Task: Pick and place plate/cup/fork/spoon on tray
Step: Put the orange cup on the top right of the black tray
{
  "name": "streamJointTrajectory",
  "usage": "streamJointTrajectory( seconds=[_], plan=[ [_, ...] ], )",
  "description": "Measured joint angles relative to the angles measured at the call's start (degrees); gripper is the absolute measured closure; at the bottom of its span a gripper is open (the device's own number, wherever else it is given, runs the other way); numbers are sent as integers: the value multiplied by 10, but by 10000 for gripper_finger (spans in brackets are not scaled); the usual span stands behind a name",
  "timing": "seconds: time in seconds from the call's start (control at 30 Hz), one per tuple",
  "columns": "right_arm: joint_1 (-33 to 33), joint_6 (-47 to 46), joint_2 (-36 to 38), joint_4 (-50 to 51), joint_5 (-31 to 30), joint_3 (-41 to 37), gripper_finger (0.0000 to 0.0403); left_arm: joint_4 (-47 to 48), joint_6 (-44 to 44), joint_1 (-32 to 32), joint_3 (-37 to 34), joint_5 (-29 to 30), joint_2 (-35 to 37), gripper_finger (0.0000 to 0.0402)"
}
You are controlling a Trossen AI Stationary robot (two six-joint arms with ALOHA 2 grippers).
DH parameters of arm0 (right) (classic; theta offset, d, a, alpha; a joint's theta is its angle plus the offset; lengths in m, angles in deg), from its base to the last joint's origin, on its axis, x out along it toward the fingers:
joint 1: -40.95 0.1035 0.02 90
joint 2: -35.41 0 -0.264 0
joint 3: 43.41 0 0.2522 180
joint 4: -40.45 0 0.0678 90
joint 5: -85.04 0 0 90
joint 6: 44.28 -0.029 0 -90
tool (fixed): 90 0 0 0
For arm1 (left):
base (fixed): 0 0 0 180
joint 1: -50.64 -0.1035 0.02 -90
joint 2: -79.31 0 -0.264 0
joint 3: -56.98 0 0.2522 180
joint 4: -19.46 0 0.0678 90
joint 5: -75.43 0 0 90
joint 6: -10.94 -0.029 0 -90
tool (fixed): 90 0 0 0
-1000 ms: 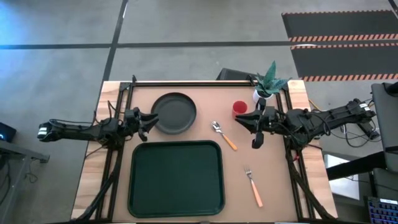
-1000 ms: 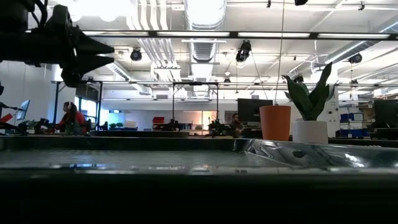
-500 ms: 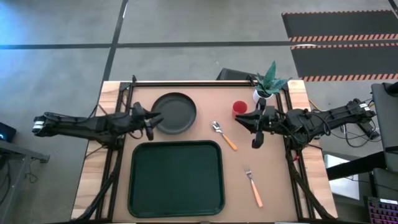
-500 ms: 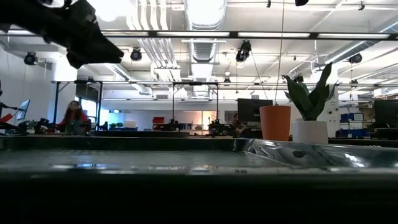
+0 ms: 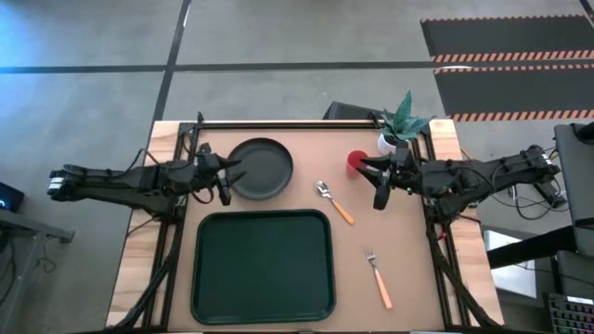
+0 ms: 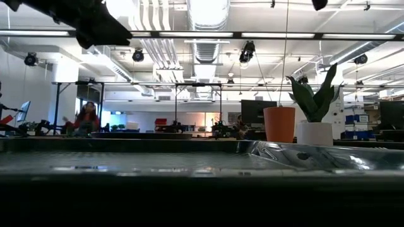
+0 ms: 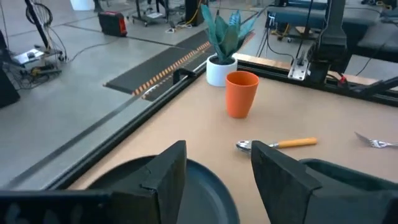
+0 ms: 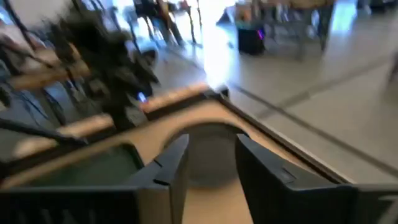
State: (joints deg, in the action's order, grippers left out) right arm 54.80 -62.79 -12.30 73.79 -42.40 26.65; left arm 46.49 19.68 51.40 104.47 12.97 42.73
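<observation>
two grippers flank the plate [image 5: 261,168], which sits on the desk just behind the empty tray [image 5: 262,265]. the left gripper [image 5: 225,178] is high above the plate's left side, jaws parted with the rim showing between them in the left wrist view, nothing clamped yet; it is the nearer arm by far. the right gripper [image 5: 371,179] hovers beside the cup [image 5: 356,162], well right of the plate, fingers apart and empty. spoon [image 5: 333,201] and fork [image 5: 377,276] lie right of the tray.

dark green tray [image 5: 262,266], grey-black plate [image 5: 261,168], red cup [image 5: 355,161], orange-handled fork [image 5: 378,278] and spoon [image 5: 334,202].
</observation>
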Motion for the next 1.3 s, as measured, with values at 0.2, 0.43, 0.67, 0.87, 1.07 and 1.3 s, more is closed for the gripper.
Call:
streamJointTrajectory(
  seconds=[0.2,0.43,0.67,0.87,1.07,1.3],
  plan=[
    [-3,-90,-27,188,-33,92,255,46,-17,0,15,13,46,232],
    [-5,-64,-50,204,-38,134,257,47,-17,0,15,28,93,232],
    [-15,-43,-74,204,-47,136,258,53,-16,0,16,34,122,232],
    [-32,-44,-98,204,-46,135,259,53,-16,0,16,45,137,232],
    [-38,-43,-111,201,-42,135,259,53,-1,0,16,45,141,232],
    [-41,-66,-112,209,-25,135,259,54,0,0,16,45,140,232]
  ],
)
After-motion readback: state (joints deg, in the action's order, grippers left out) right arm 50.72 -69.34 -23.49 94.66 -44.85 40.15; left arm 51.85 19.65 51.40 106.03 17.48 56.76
